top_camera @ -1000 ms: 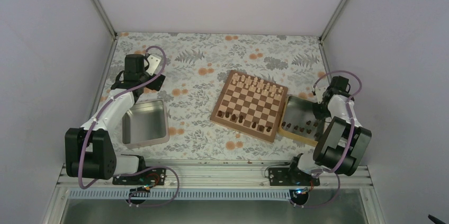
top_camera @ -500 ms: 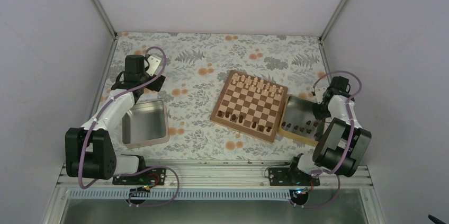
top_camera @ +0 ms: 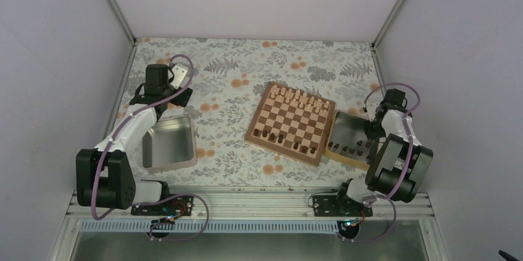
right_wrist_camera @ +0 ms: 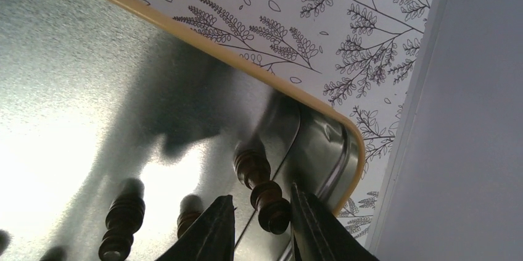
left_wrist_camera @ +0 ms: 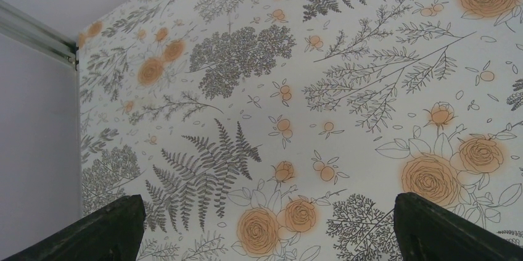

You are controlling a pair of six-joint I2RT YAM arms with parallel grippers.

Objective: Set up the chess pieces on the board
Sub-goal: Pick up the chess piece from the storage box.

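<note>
Floral-printed table [top_camera: 234, 76] is enclosed by grey walls. The board [top_camera: 293, 122] is set right of centre, and the unplaced chess pieces [top_camera: 348, 148] are kept in the tray [top_camera: 338, 156] at the right edge. The right gripper [right_wrist_camera: 261, 194] is lowered into the tray's corner, jaws narrowly apart around one dark piece [right_wrist_camera: 253, 168], with a slight gap visible on one side. The left gripper [left_wrist_camera: 266, 205] is held wide apart over bare table near the far-left corner. An off-centre closure is judged likely to tip the piece against the tray wall, and neighbouring pieces could be knocked during lifting.
</note>
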